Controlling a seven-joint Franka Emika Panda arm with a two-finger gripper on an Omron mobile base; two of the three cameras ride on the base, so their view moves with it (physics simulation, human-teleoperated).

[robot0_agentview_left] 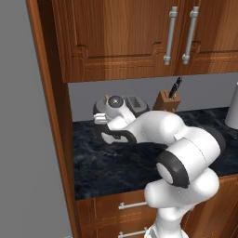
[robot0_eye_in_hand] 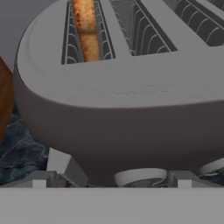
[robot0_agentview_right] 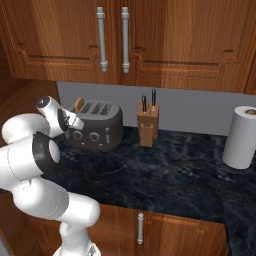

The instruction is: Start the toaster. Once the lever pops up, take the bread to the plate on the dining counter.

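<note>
The dark grey toaster (robot0_agentview_right: pixel 97 127) stands at the back left of the black counter, with its silvery slotted top (robot0_eye_in_hand: pixel 131 65) close under the hand. A tan-brown bread slice (robot0_eye_in_hand: pixel 87 30) stands in the end slot and its top edge pokes up (robot0_agentview_right: pixel 78 104). My gripper (robot0_agentview_right: pixel 76 121) hovers at the toaster's front left end, just above its knobs (robot0_agentview_right: pixel 93 136), and is open with nothing between its fingertips (robot0_eye_in_hand: pixel 39 180). A grey lever tab (robot0_eye_in_hand: pixel 65 166) and a round knob (robot0_eye_in_hand: pixel 140 177) show low on the toaster's face. In the left base view my arm hides most of the toaster (robot0_agentview_left: pixel 135 103). The plate and the dining counter are out of view.
A wooden knife block (robot0_agentview_right: pixel 148 125) stands right of the toaster. A paper towel roll (robot0_agentview_right: pixel 241 136) is at the far right. Wooden wall cabinets (robot0_agentview_right: pixel 150 40) hang low over the counter. A tall cabinet side (robot0_agentview_left: pixel 51 116) closes the left end.
</note>
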